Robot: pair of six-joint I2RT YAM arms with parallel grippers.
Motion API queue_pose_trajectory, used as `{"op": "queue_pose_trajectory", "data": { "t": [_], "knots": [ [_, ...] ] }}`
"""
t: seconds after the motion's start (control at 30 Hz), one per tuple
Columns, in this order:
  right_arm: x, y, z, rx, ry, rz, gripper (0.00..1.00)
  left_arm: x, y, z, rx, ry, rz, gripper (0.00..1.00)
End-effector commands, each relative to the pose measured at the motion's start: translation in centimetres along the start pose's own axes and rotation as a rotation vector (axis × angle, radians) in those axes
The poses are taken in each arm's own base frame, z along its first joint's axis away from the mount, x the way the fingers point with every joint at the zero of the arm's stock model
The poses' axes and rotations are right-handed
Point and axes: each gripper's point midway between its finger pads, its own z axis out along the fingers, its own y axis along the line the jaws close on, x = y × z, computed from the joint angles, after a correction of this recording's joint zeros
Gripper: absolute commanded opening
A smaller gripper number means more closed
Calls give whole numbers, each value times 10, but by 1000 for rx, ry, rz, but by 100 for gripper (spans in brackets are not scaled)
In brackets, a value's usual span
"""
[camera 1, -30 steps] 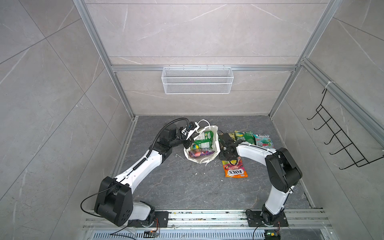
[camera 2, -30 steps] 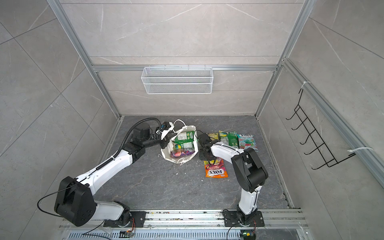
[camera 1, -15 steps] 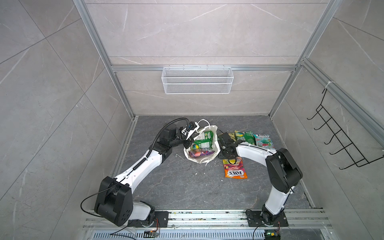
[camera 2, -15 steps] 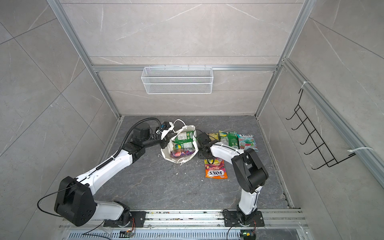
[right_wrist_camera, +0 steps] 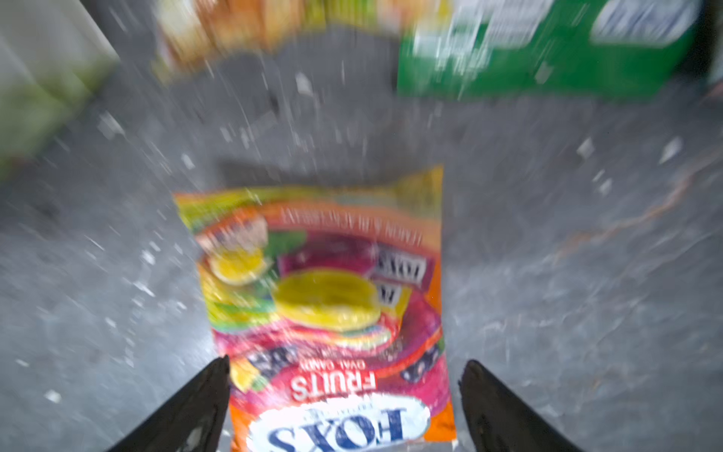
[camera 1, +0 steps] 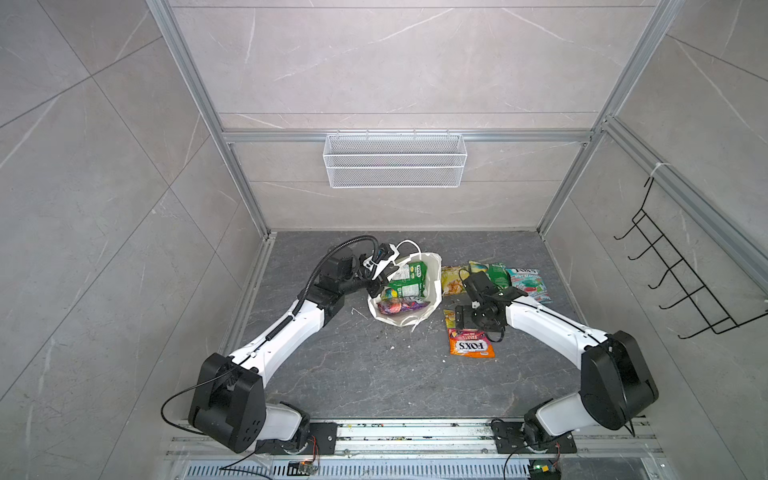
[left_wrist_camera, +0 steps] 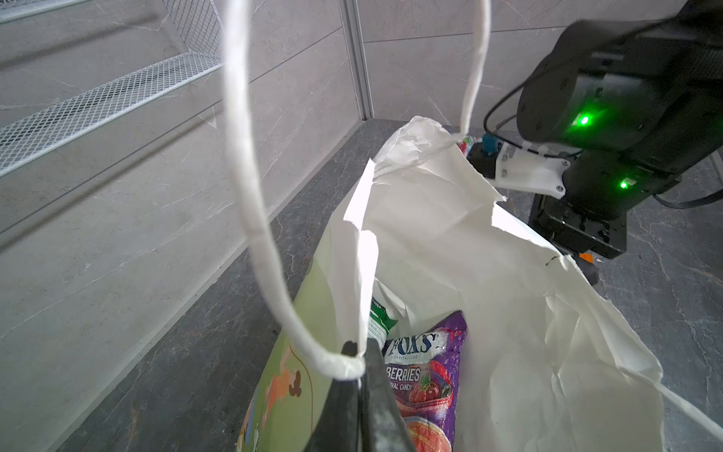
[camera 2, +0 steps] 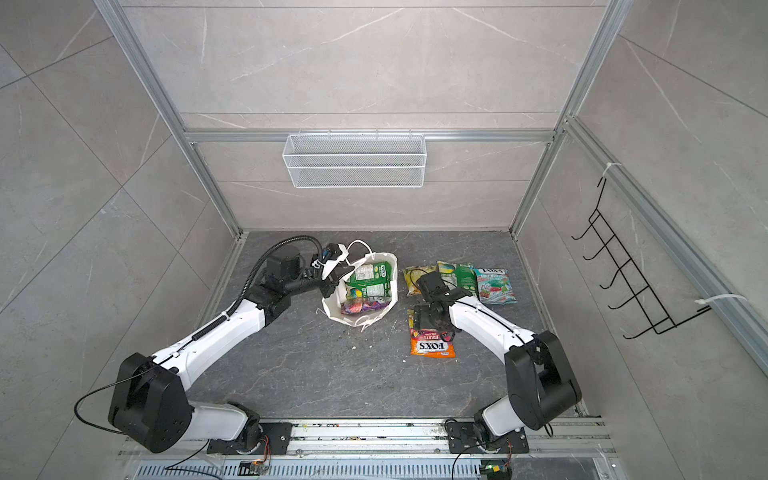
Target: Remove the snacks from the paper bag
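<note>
The paper bag (camera 1: 434,286) (camera 2: 390,286) stands open on the dark floor, and my left gripper (camera 1: 377,286) (left_wrist_camera: 360,362) is shut on its rim where the cord handle joins. Inside it lie a green packet (camera 1: 409,277) and a purple FOX'S packet (left_wrist_camera: 426,375). My right gripper (camera 1: 467,322) (right_wrist_camera: 348,362) hangs open just over an orange FOX'S packet (camera 1: 471,348) (right_wrist_camera: 324,297), which lies flat on the floor to the right of the bag. Behind it lie a yellow chip bag (camera 1: 452,280), a green bag (camera 1: 494,274) and a teal mint bag (camera 1: 528,283).
A white wire basket (camera 1: 395,160) hangs on the back wall and a black hook rack (camera 1: 685,286) on the right wall. Pale crumbs dot the floor (camera 1: 374,374). Metal frame posts close off the floor's corners.
My right gripper has opened and let go of the orange FOX'S packet, which now lies on the floor. The left arm still holds the bag's rim, unmoved.
</note>
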Motion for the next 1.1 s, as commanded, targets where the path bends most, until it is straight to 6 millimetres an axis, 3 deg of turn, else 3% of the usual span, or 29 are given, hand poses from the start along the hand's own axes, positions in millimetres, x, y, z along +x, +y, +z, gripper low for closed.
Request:
{"op": "queue_pose_trajectory", "data": {
  "t": [0.0, 0.07, 0.33, 0.6, 1.07],
  "knots": [
    [18, 17, 10, -97, 84, -54, 93, -12, -3, -5, 15, -37, 1, 0],
    [17, 22, 14, -121, 88, -67, 94, -12, -3, -5, 14, -45, -3, 0],
    [15, 13, 34, -6, 109, -73, 92, -14, -3, -6, 10, -56, 5, 0],
    [5, 24, 40, -14, 82, -66, 84, -15, -2, -3, 24, -51, 5, 0],
    [-25, 26, 45, 32, 10, -50, 82, -20, -5, -12, 18, -48, 22, 0]
  ]
}}
